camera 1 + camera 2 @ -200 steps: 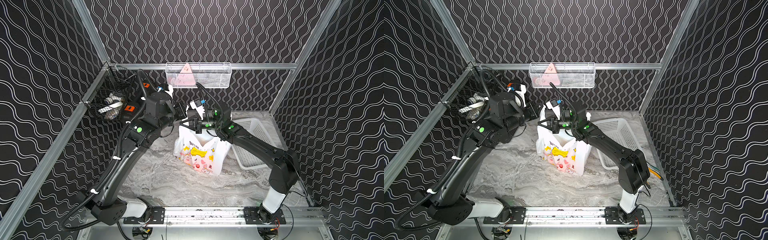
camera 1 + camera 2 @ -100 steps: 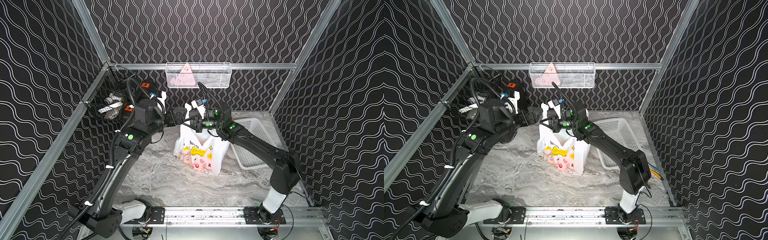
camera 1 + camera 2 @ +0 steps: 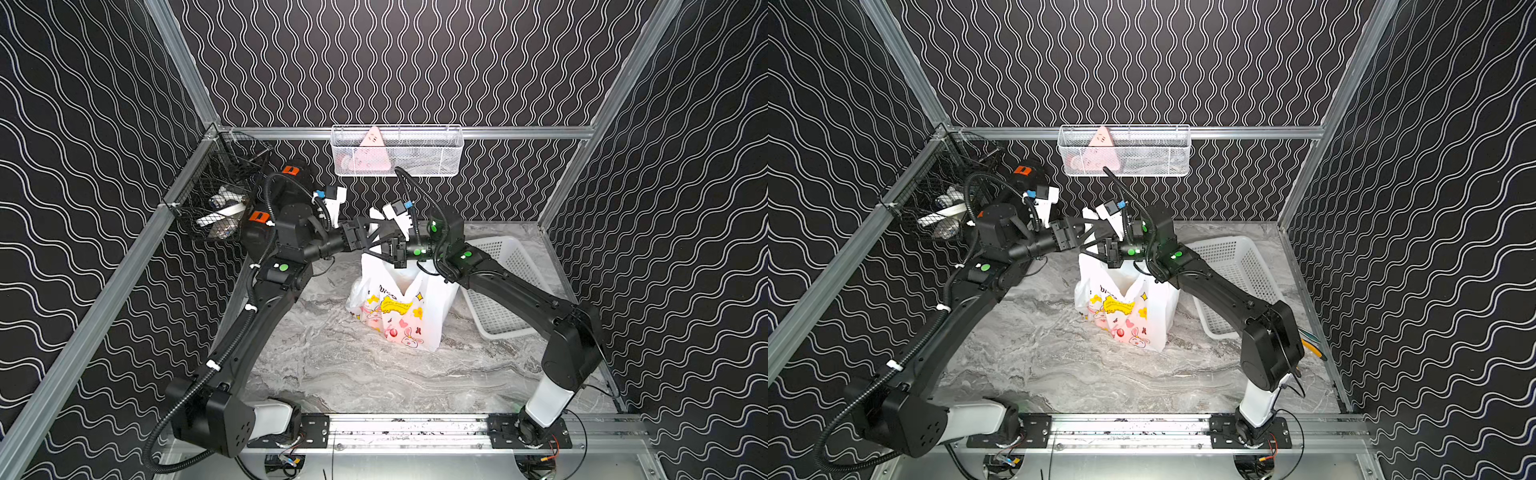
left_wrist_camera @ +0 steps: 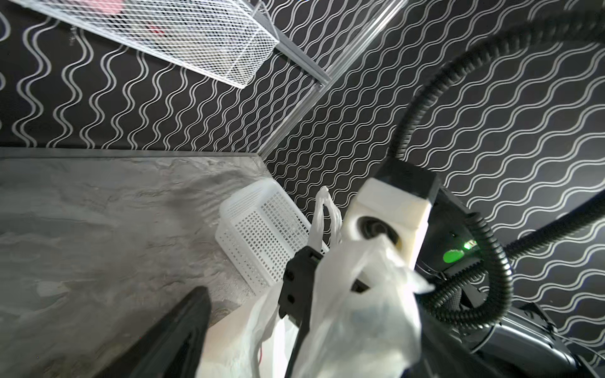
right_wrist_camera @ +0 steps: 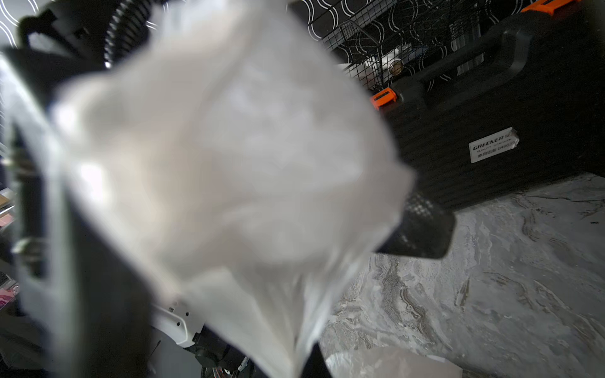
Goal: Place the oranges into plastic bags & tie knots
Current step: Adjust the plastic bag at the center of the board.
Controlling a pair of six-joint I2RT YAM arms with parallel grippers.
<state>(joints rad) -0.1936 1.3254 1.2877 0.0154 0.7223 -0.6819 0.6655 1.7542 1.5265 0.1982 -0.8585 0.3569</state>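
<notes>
The white plastic bag [image 3: 399, 307] with cartoon prints stands upright in the middle of the table, in both top views [image 3: 1125, 307]. My right gripper [image 3: 376, 250] is shut on a handle strip at the bag's top and holds it up. In the right wrist view blurred bag film [image 5: 212, 163] fills most of the picture. My left gripper [image 3: 382, 237] meets it from the left, open, with bag film [image 4: 360, 314] lying between its spread fingers [image 4: 170, 333]. A free handle loop [image 4: 322, 212] sticks up behind. No oranges and no knots show in any view.
A white perforated basket [image 3: 507, 286] lies right of the bag, partly under my right arm. A white wire basket [image 3: 397, 151] hangs on the back wall and a black wire basket [image 3: 220, 203] on the left wall. A black tool case [image 5: 491, 98] stands at the back left.
My left gripper was shut by the bag's top and now stands open. The left arm's wrist and elbow have come lower. The right gripper has kept its hold.
</notes>
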